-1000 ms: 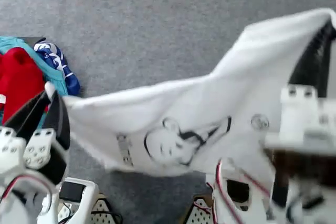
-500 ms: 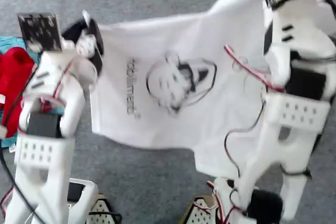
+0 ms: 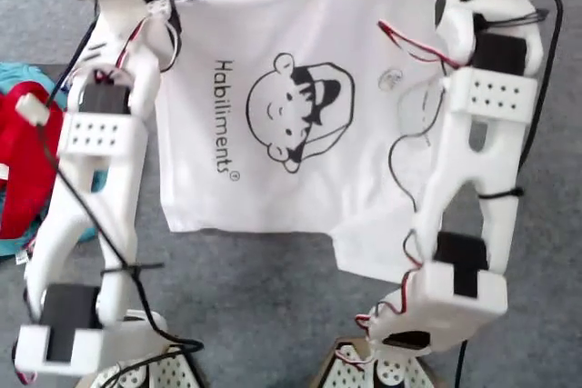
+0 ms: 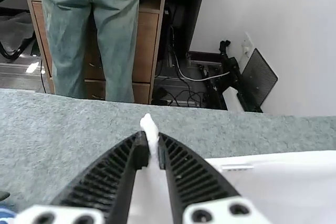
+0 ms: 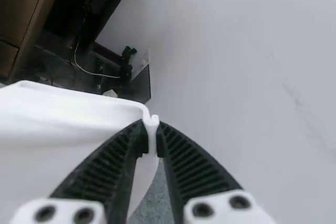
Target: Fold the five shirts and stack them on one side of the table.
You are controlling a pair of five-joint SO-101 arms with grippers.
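A white shirt (image 3: 300, 143) with a black cartoon print is stretched out over the grey table (image 3: 273, 315), held at its far edge between both arms. My left gripper (image 4: 150, 148) is shut on one far corner of the white shirt (image 4: 273, 182), with a tuft of cloth poking out between the fingertips. My right gripper (image 5: 150, 132) is shut on the other far corner of the white shirt (image 5: 58, 129). In the high view the left arm (image 3: 100, 134) stands at the shirt's left side, the right arm (image 3: 477, 134) over its right side.
A pile of clothes lies at the table's left edge: a red garment (image 3: 23, 152) on teal cloth (image 3: 18, 74). A person in jeans (image 4: 89, 30) stands beyond the table's far edge. Bare grey table (image 3: 227, 297) lies in front of the shirt.
Both arms have swung out from near the front to the far side of the table, carrying the white shirt with them and pulling it flat, print facing up.
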